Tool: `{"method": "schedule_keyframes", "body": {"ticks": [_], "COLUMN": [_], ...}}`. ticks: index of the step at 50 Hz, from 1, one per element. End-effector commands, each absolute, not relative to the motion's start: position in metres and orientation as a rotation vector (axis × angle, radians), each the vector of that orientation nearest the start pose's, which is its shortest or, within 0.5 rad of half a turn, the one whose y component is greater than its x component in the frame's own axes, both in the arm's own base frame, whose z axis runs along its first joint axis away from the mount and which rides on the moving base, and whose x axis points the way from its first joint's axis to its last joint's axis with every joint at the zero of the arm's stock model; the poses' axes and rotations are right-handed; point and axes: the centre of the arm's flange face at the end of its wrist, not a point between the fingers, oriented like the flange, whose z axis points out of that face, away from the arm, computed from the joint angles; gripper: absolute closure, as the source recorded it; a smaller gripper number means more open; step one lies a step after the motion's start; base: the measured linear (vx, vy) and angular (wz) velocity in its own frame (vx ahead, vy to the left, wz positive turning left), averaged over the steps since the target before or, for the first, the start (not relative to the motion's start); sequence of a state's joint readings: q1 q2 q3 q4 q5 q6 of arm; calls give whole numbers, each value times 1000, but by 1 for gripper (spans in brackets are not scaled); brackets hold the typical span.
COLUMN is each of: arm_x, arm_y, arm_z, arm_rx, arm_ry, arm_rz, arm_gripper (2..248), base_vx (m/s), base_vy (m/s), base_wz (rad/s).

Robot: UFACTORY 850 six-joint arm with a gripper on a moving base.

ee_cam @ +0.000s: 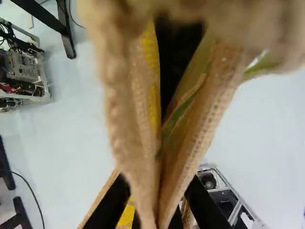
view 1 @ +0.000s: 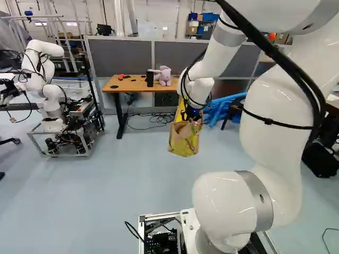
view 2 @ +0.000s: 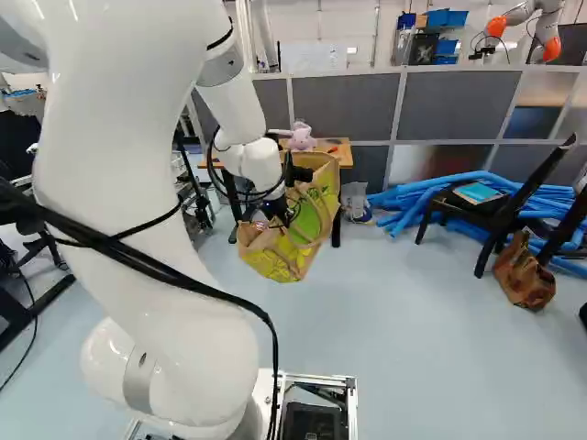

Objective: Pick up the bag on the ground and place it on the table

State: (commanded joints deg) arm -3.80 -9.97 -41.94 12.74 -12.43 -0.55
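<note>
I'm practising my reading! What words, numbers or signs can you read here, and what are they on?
None that I can read.
Bag: yellow and green printing, but no letters clear enough to read.
Blue item on the black chair: too small to read.
Pale sheet by the back wall: too small to tell if it has writing.

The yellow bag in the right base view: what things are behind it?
Behind the bag is the wooden table, with a pink plush toy showing above the bag. The bag covers part of the table, so anything lying there cannot be seen in this view.
</note>
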Motion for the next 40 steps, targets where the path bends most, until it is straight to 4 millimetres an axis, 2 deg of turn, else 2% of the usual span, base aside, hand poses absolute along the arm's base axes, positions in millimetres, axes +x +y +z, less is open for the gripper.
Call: {"method": "schedule_keyframes", "body": {"ticks": [40], "arm_x": [463], "arm_y": [-23], "arm_z": [431], "arm_rx": [-3009], "arm_ry": [306], "arm_rz": [-515], "arm_gripper": [228], "base_vx": [0], "base_vy": [0], "base_wz": [0]}}
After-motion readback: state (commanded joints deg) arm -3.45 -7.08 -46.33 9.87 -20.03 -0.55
